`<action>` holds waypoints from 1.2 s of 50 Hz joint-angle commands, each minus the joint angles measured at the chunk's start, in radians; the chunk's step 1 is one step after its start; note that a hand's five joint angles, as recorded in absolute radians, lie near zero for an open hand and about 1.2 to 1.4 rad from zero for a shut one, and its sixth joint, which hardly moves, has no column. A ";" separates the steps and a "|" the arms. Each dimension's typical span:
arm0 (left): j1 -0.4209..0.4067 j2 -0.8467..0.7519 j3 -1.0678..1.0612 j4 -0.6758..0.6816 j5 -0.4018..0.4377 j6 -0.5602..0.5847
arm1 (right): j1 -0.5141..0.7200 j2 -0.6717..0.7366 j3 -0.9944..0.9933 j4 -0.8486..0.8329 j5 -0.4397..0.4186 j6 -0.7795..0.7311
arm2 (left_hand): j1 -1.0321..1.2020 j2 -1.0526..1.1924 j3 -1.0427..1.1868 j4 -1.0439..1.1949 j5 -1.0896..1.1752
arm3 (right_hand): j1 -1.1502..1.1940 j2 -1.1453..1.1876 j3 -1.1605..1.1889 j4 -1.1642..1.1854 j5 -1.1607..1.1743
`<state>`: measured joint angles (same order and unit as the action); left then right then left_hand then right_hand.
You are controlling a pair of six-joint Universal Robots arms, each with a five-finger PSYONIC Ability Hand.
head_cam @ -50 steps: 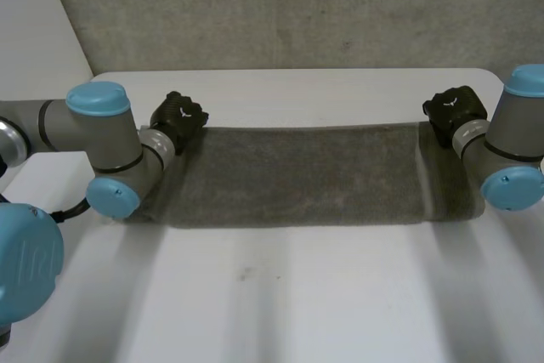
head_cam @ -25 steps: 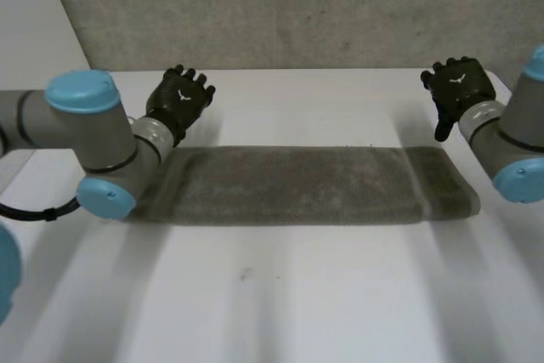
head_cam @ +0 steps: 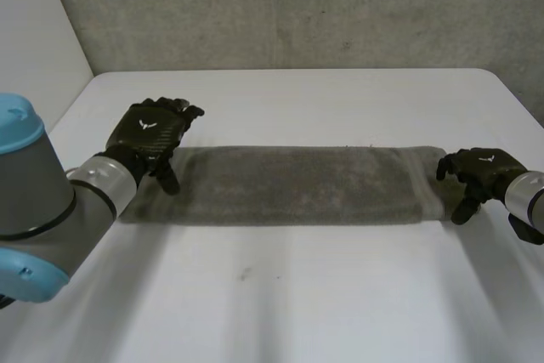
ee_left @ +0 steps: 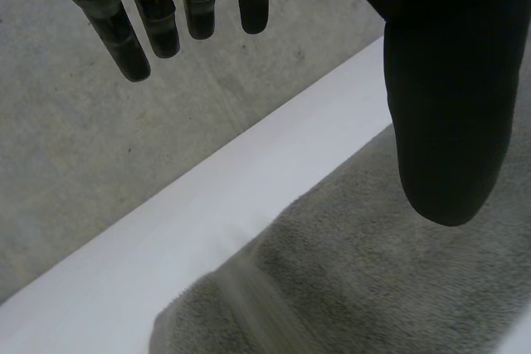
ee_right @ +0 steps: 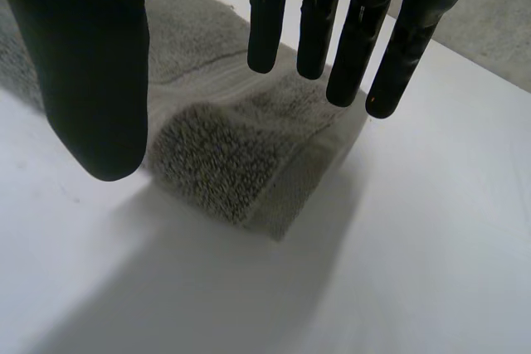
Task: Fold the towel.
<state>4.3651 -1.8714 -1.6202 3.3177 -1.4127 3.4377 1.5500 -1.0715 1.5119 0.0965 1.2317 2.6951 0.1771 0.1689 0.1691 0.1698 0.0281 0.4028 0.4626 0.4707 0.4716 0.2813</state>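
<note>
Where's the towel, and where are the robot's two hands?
towel [head_cam: 289,184], head view, middle of its top side.
left hand [head_cam: 149,129], head view, back of the hand.
right hand [head_cam: 481,166], head view, back of the hand.

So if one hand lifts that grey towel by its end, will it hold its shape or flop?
Probably flop: the towel lies in a long soft strip with rounded folded edges, so the rest would likely sag and drag. Its looped pile looks grippy, so it should hardly slip. The stacked layers may slide apart when lifted.
</note>
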 commanded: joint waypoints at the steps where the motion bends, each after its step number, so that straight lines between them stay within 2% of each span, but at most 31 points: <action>1: 0.002 0.038 -0.084 0.057 0.000 -0.032 | -0.008 0.061 0.010 -0.095 -0.006 -0.011 | -0.002 0.006 0.006 0.006 -0.027 | 0.292 0.232 0.224 0.223 0.239; 4: 0.002 0.040 -0.093 0.059 0.000 -0.032 | -0.011 0.077 0.007 -0.112 -0.004 -0.014 | -0.002 0.006 0.006 0.006 -0.027 | 0.453 0.394 0.386 0.385 0.400; 5: 0.001 0.038 -0.095 0.059 0.000 -0.032 | -0.011 0.087 0.005 -0.122 -0.004 -0.020 | -0.002 0.006 0.006 0.006 -0.027 | 0.707 0.647 0.639 0.638 0.654; 6: 0.001 0.038 -0.095 0.059 0.000 -0.032 | -0.011 0.087 0.005 -0.123 -0.004 -0.020 | -0.002 0.006 0.006 0.006 -0.027 | 0.710 0.650 0.642 0.641 0.657; 7: 0.001 0.038 -0.095 0.060 0.000 -0.032 | -0.014 0.093 0.004 -0.132 -0.001 -0.026 | -0.002 0.006 0.006 0.006 -0.027 | 0.963 0.903 0.895 0.894 0.910; 8: -0.001 0.038 -0.095 0.059 0.000 -0.031 | -0.024 0.097 0.002 -0.138 0.002 -0.038 | -0.002 0.006 0.006 0.006 -0.027 | 0.993 0.933 0.925 0.924 0.940; 11: -0.001 0.038 -0.095 0.059 0.000 -0.032 | -0.038 0.097 -0.004 -0.138 0.014 -0.055 | -0.002 0.006 0.006 0.006 -0.027 | 0.993 0.934 0.926 0.925 0.940; 16: 0.001 0.055 -0.101 0.059 0.000 -0.031 | -0.119 0.084 -0.031 -0.129 0.136 -0.173 | -0.002 0.006 0.006 0.006 -0.027 | 0.993 0.934 0.926 0.925 0.940; 19: 0.002 0.066 -0.104 0.059 0.000 -0.031 | -0.150 0.084 -0.045 -0.127 0.163 -0.215 | -0.002 0.006 0.006 0.006 -0.027 | 0.993 0.934 0.926 0.925 0.940; 21: 0.002 0.083 -0.110 0.059 0.000 -0.032 | -0.211 0.074 -0.067 -0.124 0.192 -0.305 | -0.002 0.006 0.006 0.006 -0.027 | 0.993 0.934 0.926 0.925 0.940; 24: 0.002 0.103 -0.119 0.059 0.000 -0.031 | -0.241 0.053 -0.094 -0.124 0.200 -0.369 | -0.002 0.006 0.006 0.006 -0.027 | 0.993 0.934 0.926 0.925 0.940; 28: 0.004 0.120 -0.132 0.059 -0.002 -0.032 | -0.231 0.035 -0.113 -0.124 0.195 -0.368 | -0.002 0.006 0.006 0.006 -0.027 | 0.993 0.934 0.926 0.925 0.940; 31: 0.005 0.129 -0.136 0.059 -0.002 -0.032 | -0.165 -0.019 -0.134 -0.124 0.187 -0.319 | -0.002 0.006 0.006 0.006 -0.027 | 0.993 0.934 0.926 0.925 0.940; 32: 0.007 0.132 -0.138 0.059 -0.003 -0.032 | -0.100 -0.051 -0.142 -0.130 0.178 -0.287 | -0.002 0.006 0.006 0.006 -0.027 | 0.993 0.934 0.926 0.925 0.940; 33: 0.007 0.132 -0.138 0.059 -0.003 -0.032 | -0.099 -0.051 -0.142 -0.130 0.178 -0.287 | -0.002 0.006 0.006 0.006 -0.027 | 0.993 0.934 0.926 0.925 0.940; 35: 0.010 0.136 -0.141 0.059 -0.006 -0.034 | 0.048 -0.080 -0.165 -0.138 0.157 -0.247 | -0.002 0.006 0.006 0.006 -0.027 | 0.993 0.934 0.926 0.925 0.940; 36: 0.010 0.136 -0.141 0.059 -0.006 -0.034 | 0.048 -0.081 -0.165 -0.138 0.157 -0.247 | -0.002 0.006 0.006 0.006 -0.027 | 0.993 0.934 0.926 0.925 0.940; 38: 0.013 0.149 -0.144 0.059 -0.009 -0.034 | 0.196 -0.067 -0.193 -0.149 0.117 -0.230 | -0.002 0.006 0.006 0.006 -0.027 | 0.993 0.934 0.926 0.925 0.940; 39: 0.013 0.149 -0.144 0.059 -0.009 -0.034 | 0.197 -0.067 -0.193 -0.149 0.117 -0.230 | -0.002 0.006 0.006 0.006 -0.027 | 0.993 0.934 0.926 0.925 0.940; 40: 0.013 0.153 -0.145 0.059 -0.009 -0.035 | 0.276 -0.048 -0.202 -0.161 0.098 -0.239 | -0.002 0.006 0.006 0.006 -0.027 | 0.993 0.934 0.926 0.925 0.940; 41: 0.013 0.153 -0.145 0.059 -0.009 -0.035 | 0.277 -0.048 -0.202 -0.161 0.098 -0.239 | -0.002 0.006 0.006 0.006 -0.027 | 0.993 0.934 0.926 0.925 0.940; 43: 0.013 0.156 -0.145 0.057 -0.011 -0.035 | 0.439 0.007 -0.228 -0.191 0.071 -0.242 | -0.002 0.006 0.006 0.006 -0.027 | 0.993 0.934 0.926 0.925 0.940; 44: 0.013 0.156 -0.145 0.057 -0.011 -0.035 | 0.440 0.007 -0.228 -0.192 0.071 -0.242 | -0.002 0.006 0.006 0.006 -0.027 | 0.993 0.934 0.926 0.925 0.940; 46: 0.013 0.156 -0.145 0.057 -0.012 -0.035 | 0.592 0.076 -0.259 -0.224 0.054 -0.241 | -0.002 0.006 0.006 0.006 -0.027 | 0.993 0.934 0.926 0.925 0.940; 47: 0.013 0.156 -0.145 0.057 -0.012 -0.035 | 0.593 0.076 -0.259 -0.224 0.054 -0.241 | -0.002 0.006 0.006 0.006 -0.027 | 0.993 0.934 0.926 0.925 0.940; 51: 0.013 0.155 -0.147 0.057 -0.011 -0.035 | 0.735 0.180 -0.291 -0.245 0.049 -0.238 | -0.002 0.006 0.006 0.006 -0.027 | 0.993 0.934 0.926 0.925 0.940; 58: 0.008 0.140 -0.147 0.059 -0.009 -0.035 | 0.817 0.311 -0.322 -0.235 0.072 -0.241 | -0.002 0.006 0.006 0.006 -0.027 | 0.993 0.934 0.926 0.925 0.940; 59: 0.005 0.135 -0.145 0.060 -0.011 -0.035 | 0.820 0.317 -0.322 -0.232 0.077 -0.236 | -0.002 0.006 0.006 0.006 -0.027 | 0.771 0.711 0.703 0.702 0.718; 60: 0.005 0.135 -0.145 0.060 -0.011 -0.035 | 0.820 0.317 -0.322 -0.231 0.077 -0.236 | -0.002 0.006 0.006 0.006 -0.027 | 0.768 0.709 0.701 0.700 0.715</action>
<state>4.3767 -1.7220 -1.7672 3.3751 -1.4235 3.4023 2.3364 -0.8283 1.2058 -0.1473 1.2892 2.4553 0.1767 0.1658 0.1691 0.1683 0.0279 0.9531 1.1706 1.1938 1.1910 0.9797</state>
